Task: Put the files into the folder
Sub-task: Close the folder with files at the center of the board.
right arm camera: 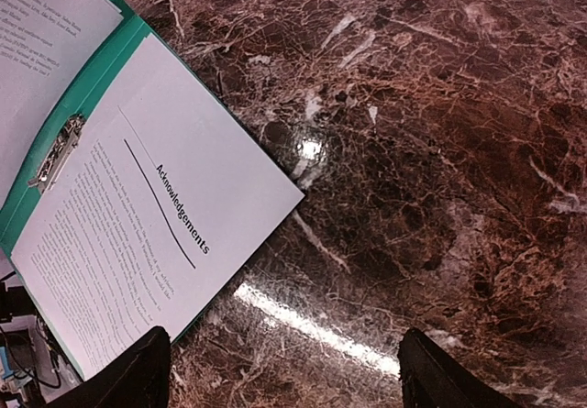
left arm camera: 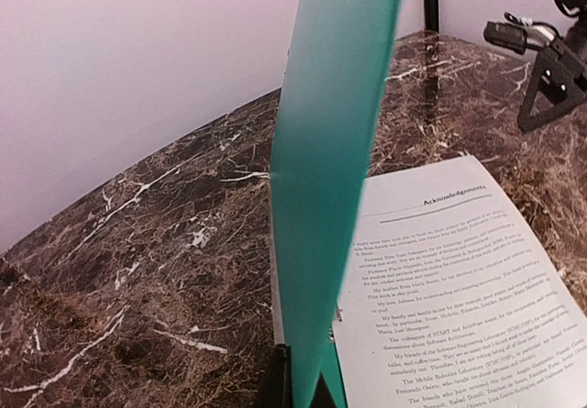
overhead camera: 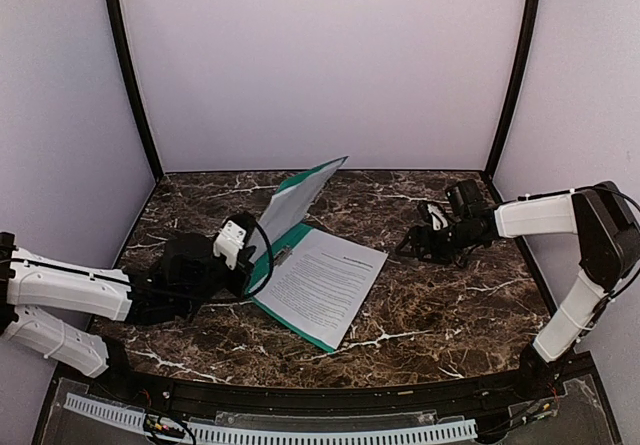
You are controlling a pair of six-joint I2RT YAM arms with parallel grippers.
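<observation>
The teal-green folder [overhead camera: 300, 320] lies open mid-table with a printed white sheet [overhead camera: 325, 280] on its lower half. Its cover [overhead camera: 300, 200] stands raised and tilted. My left gripper [overhead camera: 243, 255] is shut on the cover's lower edge. In the left wrist view the cover [left arm camera: 335, 151] rises from between my fingers [left arm camera: 275, 385], with the sheet [left arm camera: 449, 280] to the right. My right gripper [overhead camera: 425, 240] is open and empty just right of the sheet. The right wrist view shows the "Acknowledgements" sheet [right arm camera: 138, 234], the metal clip [right arm camera: 57, 151] and a second sheet [right arm camera: 37, 23] against the cover.
The table is dark brown marble [overhead camera: 450, 305] with purple walls behind and at both sides. Black posts [overhead camera: 130, 75] stand at the back corners. A perforated white rail [overhead camera: 270, 430] runs along the near edge.
</observation>
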